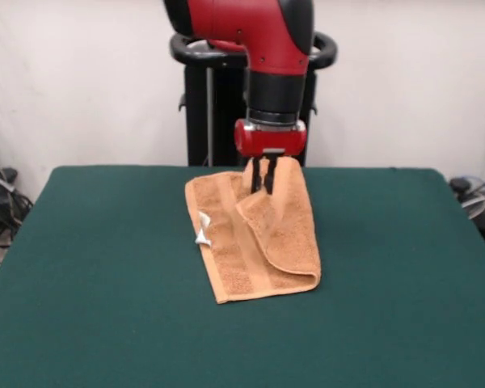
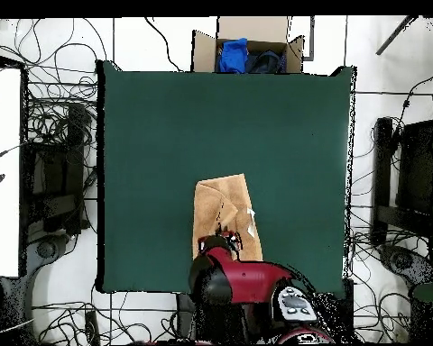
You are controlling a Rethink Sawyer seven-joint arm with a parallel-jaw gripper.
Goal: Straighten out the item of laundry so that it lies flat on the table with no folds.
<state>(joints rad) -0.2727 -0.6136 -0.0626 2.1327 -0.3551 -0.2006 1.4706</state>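
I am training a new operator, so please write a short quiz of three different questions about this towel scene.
1. True or false: the towel lies fully flat on the table.
2. What do the fingers of the gripper pinch?
A. the white tag
B. a raised fold of the towel
C. nothing
3. Fill in: in the overhead view, a cardboard box beyond the table's far edge holds something ____ in colour.

Key:
1. False; part is folded over and part is lifted.
2. B
3. blue
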